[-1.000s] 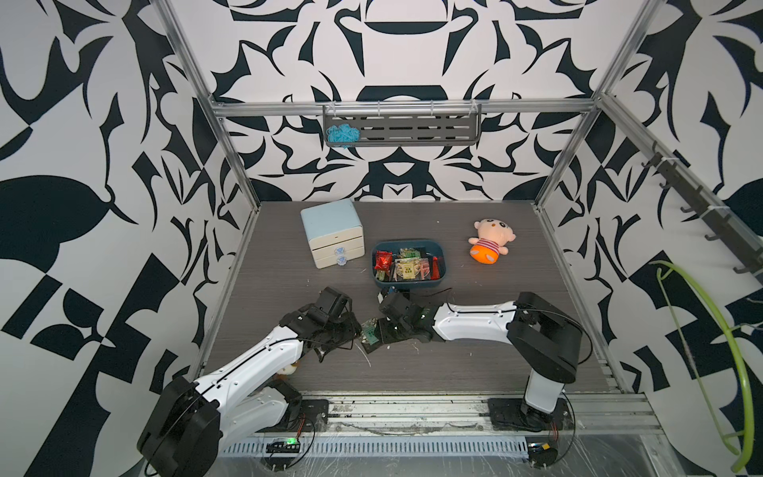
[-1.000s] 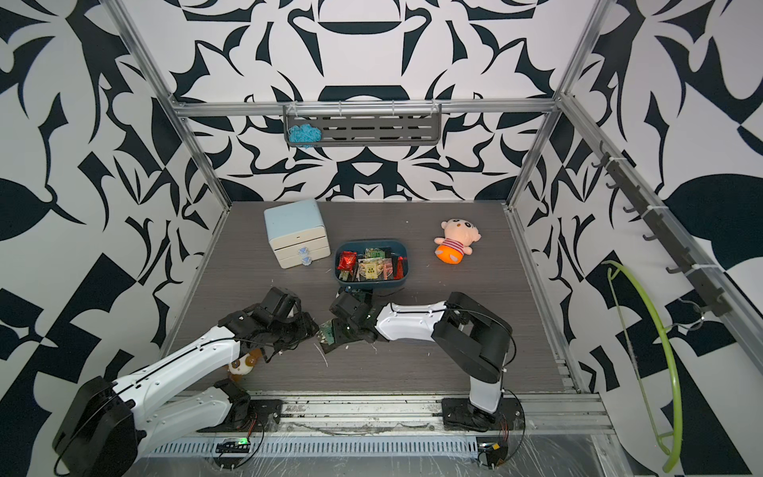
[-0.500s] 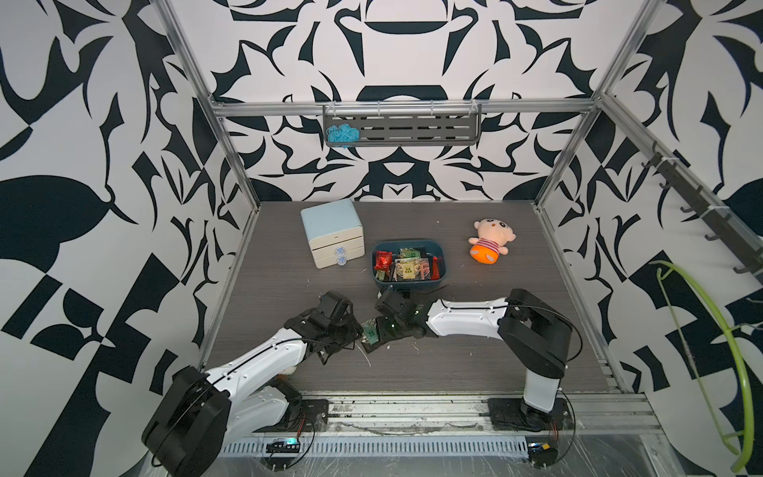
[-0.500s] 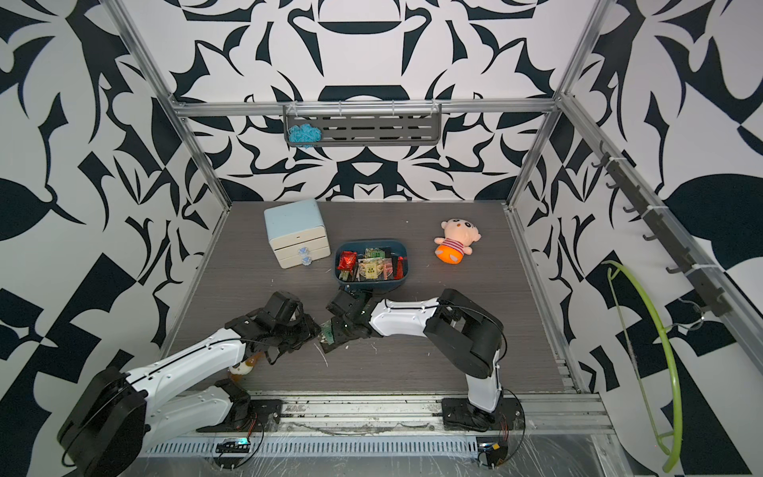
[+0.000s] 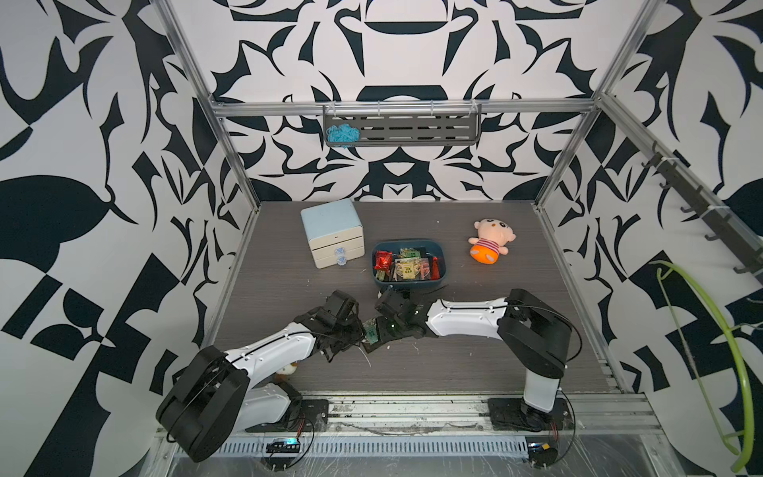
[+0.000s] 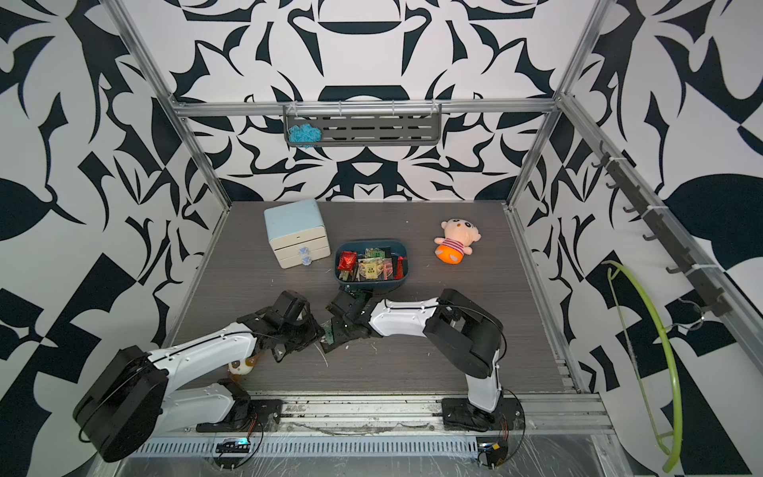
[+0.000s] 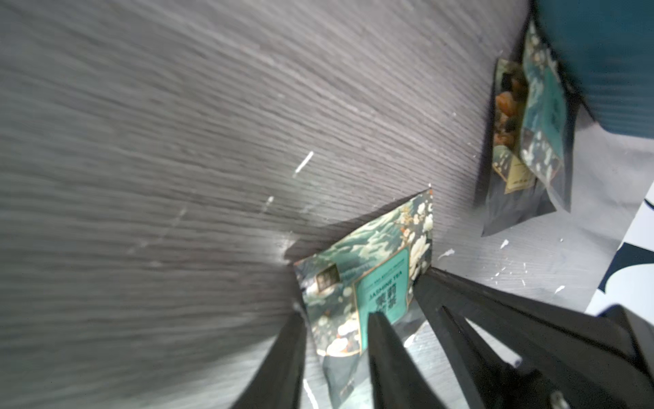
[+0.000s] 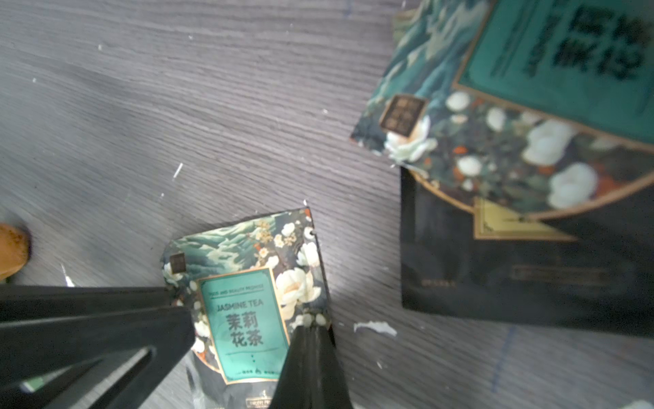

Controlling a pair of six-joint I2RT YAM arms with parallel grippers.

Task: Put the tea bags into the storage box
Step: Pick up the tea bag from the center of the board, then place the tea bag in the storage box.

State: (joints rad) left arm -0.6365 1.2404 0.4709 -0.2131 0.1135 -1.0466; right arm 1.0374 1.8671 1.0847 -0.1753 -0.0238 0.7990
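**In both top views**, your two arms meet low over the gray table (image 5: 454, 363), just in front of the storage box (image 5: 408, 284). A jasmine tea bag (image 5: 371, 331) sits between the left gripper (image 5: 360, 335) and the right gripper (image 5: 382, 329), outside the box. The box stands between a pale drawer cabinet (image 5: 332, 225) and a plush doll (image 5: 491, 243). It holds a heap of tea bags (image 5: 406, 268).

**From the left wrist**, your left gripper (image 7: 336, 315) shows its jaws partly apart over the lower half of the jasmine tea bag (image 7: 371, 269). The bag tilts up off the table with a shadow under its raised edge. The right gripper's tip meets the bag's side edge. Two more tea bags (image 7: 531, 134) overlap on the table, right against the box's teal wall (image 7: 601, 53).

**From the right wrist**, your right gripper (image 8: 309, 329) has its jaws pinched closed on the jasmine tea bag's edge beside the green label. The left fingers (image 8: 106, 329) touch the opposite edge. The overlapping pair (image 8: 513, 159) lies near it but apart from it.
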